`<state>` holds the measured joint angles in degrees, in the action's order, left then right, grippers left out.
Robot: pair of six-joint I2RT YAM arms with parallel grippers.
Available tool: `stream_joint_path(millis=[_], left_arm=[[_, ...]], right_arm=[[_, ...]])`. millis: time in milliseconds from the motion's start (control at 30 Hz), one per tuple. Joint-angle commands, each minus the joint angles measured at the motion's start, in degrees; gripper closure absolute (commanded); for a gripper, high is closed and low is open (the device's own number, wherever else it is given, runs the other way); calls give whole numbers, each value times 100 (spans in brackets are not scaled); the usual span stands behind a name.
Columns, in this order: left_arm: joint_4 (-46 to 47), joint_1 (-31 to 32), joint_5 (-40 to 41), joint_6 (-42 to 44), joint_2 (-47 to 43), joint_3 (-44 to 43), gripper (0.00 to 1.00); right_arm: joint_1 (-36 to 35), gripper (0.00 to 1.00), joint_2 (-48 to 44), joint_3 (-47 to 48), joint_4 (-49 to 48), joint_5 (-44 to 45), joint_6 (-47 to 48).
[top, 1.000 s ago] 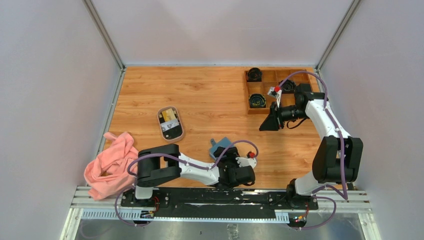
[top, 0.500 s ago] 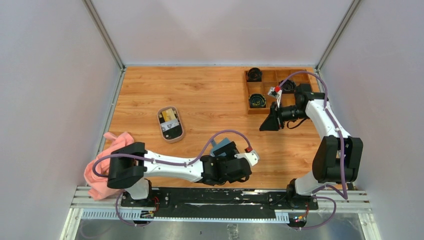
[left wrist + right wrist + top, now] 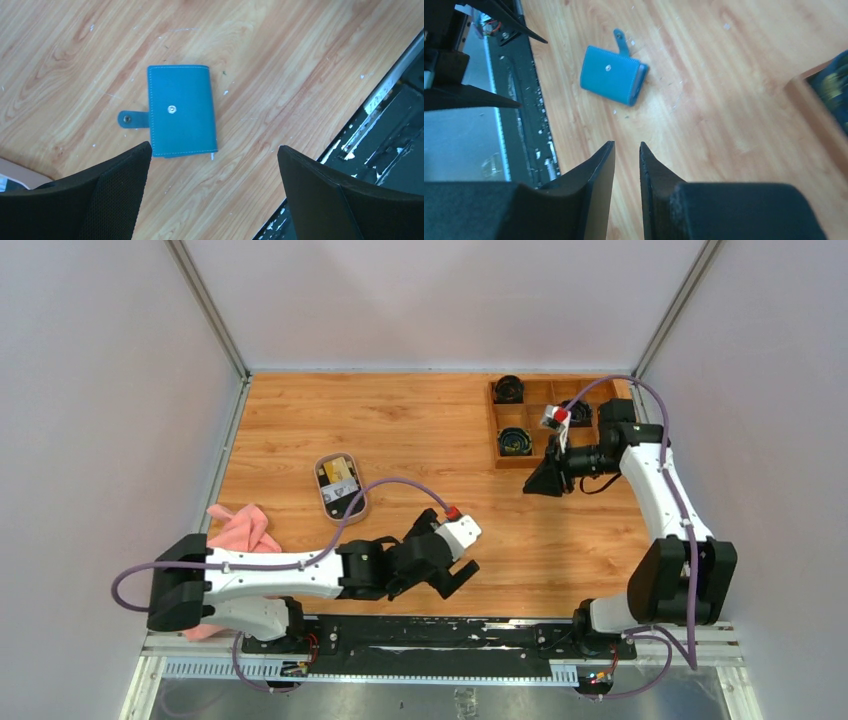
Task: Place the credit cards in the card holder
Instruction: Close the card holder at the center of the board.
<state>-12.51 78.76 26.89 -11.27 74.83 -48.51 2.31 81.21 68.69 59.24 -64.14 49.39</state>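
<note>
My left pincer [image 3: 214, 148] hung with its jaws wide apart and nothing in them, right above the wallet [image 3: 182, 111]. The wallet lay shut and flat on the tabletop [image 3: 280, 60] near the front rail, its snap strap sticking out sideways. My right pincer [image 3: 627, 145] was almost together, with a thin empty gap, off beside the tray [image 3: 510, 464]. The cards [image 3: 338, 470] sat in the oval dish [image 3: 343, 522], apart from the wallet.
</note>
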Motion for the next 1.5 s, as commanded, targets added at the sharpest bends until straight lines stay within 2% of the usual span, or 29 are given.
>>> stream_joint_path(millis=[0, 67, 100, 167, 200, 300, 400, 600, 767, 967, 1033, 1167, 1333, 1467], left_arm=[[507, -393, -561, -358, -722, 414, 0], [629, -633, -743, -424, -1087, 612, 0], [686, -763, -841, -468, -1278, 719, 0], [806, -1056, -1023, -565, -1649, 938, 0], [886, -1244, -1130, -606, -1834, 1054, 0], [1115, -1663, -1498, -771, -2368, 1359, 0], [1226, -2083, -1933, -1042, -2647, 1620, 0], [1579, -2623, -2539, -1659, -2617, 1951, 0], [1645, -2811, -2653, -1805, -2521, 1977, 0], [1811, -3047, -2863, -1987, -2357, 2093, 0], [1966, -3134, -3017, -2187, -2269, 2207, 0], [2179, -3170, -3182, -2448, -2156, 2355, 1], [2191, -3174, -3066, -2633, -2302, 2621, 13], [2198, -3230, -2775, -3155, -2578, 3110, 21]], right_arm=[[73, 71, -400, 572, 27, 168, 490], [73, 66, -566, 726, -113, 238, 756], [69, 57, -605, 755, -194, 251, 923], [77, 30, -669, 709, -504, 145, 900], [76, 19, -603, 708, -635, 25, 799], [49, 1, -126, 902, -680, -596, 412], [-174, 0, 233, 1040, -617, -688, 584], [-847, 0, 716, 1097, -625, -108, 1108], [-1359, 0, 819, 1132, -918, 1293, 1442], [-1395, 0, 1592, 1918, -698, 660, 607], [-1442, 0, 1846, 2054, -376, 362, 1043], [-1828, 0, 2128, 2042, 249, 409, 2279], [-2505, 0, 2340, 1890, 506, 492, 3108], [-2975, 3, 2768, 2203, 492, 427, 3279]])
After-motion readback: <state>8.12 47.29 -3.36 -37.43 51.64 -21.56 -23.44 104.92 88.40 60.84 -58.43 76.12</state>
